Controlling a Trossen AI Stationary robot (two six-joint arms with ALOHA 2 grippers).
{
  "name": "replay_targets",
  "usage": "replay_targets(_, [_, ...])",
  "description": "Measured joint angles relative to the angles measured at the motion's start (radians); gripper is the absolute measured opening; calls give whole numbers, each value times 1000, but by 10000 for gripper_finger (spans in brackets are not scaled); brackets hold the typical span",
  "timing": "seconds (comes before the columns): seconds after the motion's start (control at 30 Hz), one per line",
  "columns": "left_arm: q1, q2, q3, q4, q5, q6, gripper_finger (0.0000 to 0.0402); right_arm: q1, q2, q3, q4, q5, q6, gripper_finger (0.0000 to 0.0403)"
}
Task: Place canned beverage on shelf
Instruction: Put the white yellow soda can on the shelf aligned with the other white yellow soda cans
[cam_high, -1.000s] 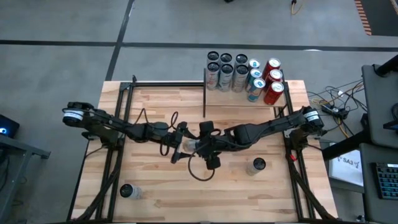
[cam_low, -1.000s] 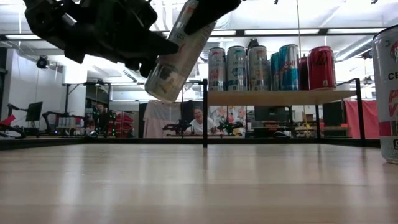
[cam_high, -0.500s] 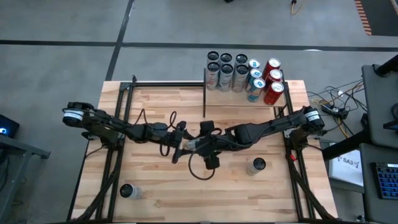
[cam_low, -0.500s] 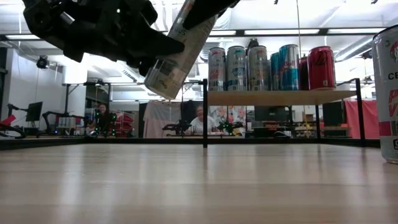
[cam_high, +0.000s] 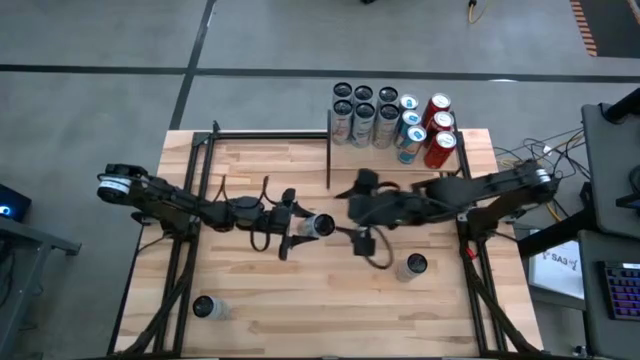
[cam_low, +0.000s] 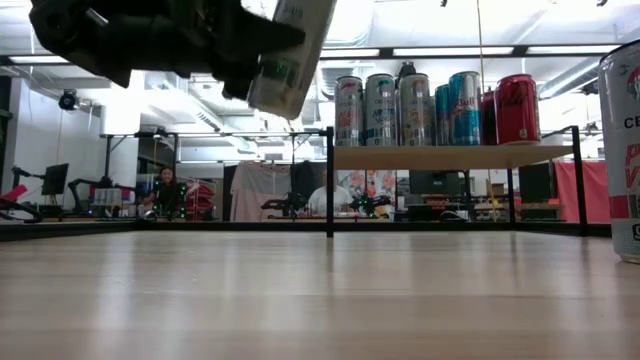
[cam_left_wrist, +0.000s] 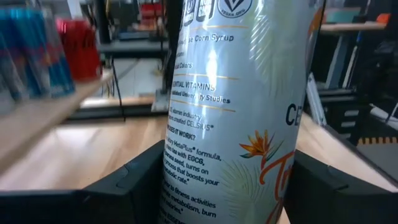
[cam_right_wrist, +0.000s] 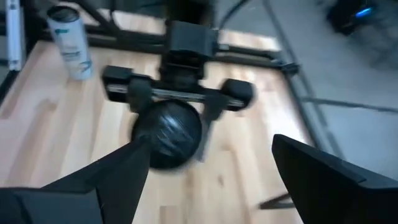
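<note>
Cans crowd the shelf at the table's far edge in the high view: a cluster of silver cans, then blue-and-silver cans, then red cans at the right end, all upright. A black post stands at the shelf's left side, between it and the middle of the table. Above the middle, the left gripper holds a silver beverage can roughly upright, its top leaning toward the right arm. The right gripper sits just beside it, toward the shelf, fingers spread and holding nothing. Two more cans stand upright on the table: a spare can near the right side and a corner can at the near left.

From the low view, the shelf carries its row of cans above the tabletop on thin black posts. The beverage can hangs tilted, high and left of the shelf, gripped by the left gripper. The spare can fills the right edge.

Through the left wrist view, the beverage can sits clamped between both dark fingers, with the shelf cans blurred beyond.

Through the right wrist view, the right gripper's fingers stand wide apart and empty; past them the left gripper holds the beverage can end-on, and the corner can stands beyond.
</note>
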Motion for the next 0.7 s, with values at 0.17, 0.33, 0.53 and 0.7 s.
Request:
replay_targets(0.17, [-30, -2, 0, 56, -58, 63, 233, 108, -115, -95, 5, 293, 17, 323])
replay_targets(0.33, [-35, -2, -2, 137, -60, 110, 233, 192, -204, -282, 208, 452, 36, 324])
replay_targets(0.53, [-35, -2, -2, 282, -70, 174, 233, 191, -190, -529, 705, 454, -121, 324])
replay_targets(0.7, [-35, 0, 2, 388, -179, 197, 233, 145, -118, -636, 1147, 433, -272, 325])
